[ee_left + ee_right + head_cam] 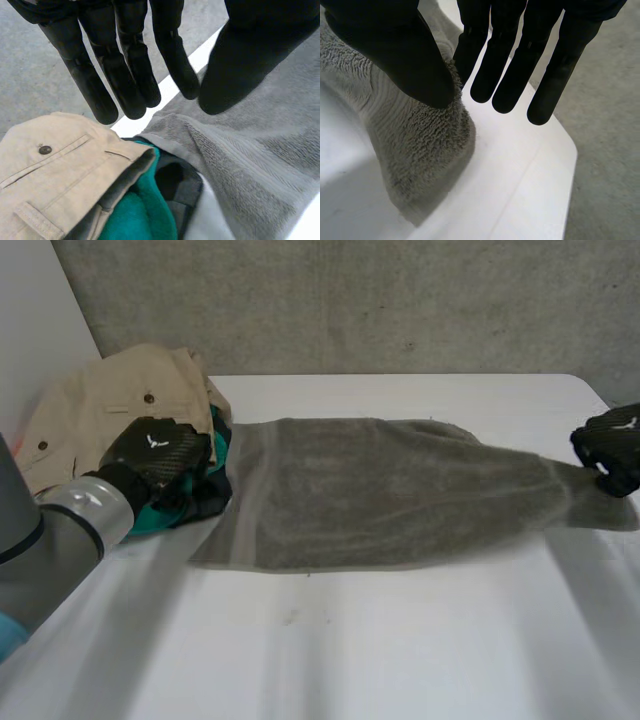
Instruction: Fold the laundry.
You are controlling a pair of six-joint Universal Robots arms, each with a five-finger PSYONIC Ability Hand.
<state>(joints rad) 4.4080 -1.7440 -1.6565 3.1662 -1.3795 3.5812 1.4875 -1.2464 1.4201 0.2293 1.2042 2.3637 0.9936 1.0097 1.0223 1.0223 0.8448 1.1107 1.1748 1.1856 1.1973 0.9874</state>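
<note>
A grey towel (380, 490) lies stretched across the white table (400, 640), drawn to a narrow end at the right. My right hand (610, 445) is at that end; in the right wrist view its thumb (415, 65) presses the bunched towel (420, 145) against the straight fingers (485, 60), pinching the edge. My left hand (155, 452) hovers at the towel's left end, over the clothes pile. In the left wrist view that hand (125, 65) has straight fingers, its thumb held apart above the towel (260, 160), with nothing between them.
A pile of laundry sits at the table's back left: beige trousers (110, 400) with a button (45, 149) and a teal garment (150, 520) over dark cloth. The table's right corner (555, 165) is close beside my right hand, with grey floor (610, 125) beyond.
</note>
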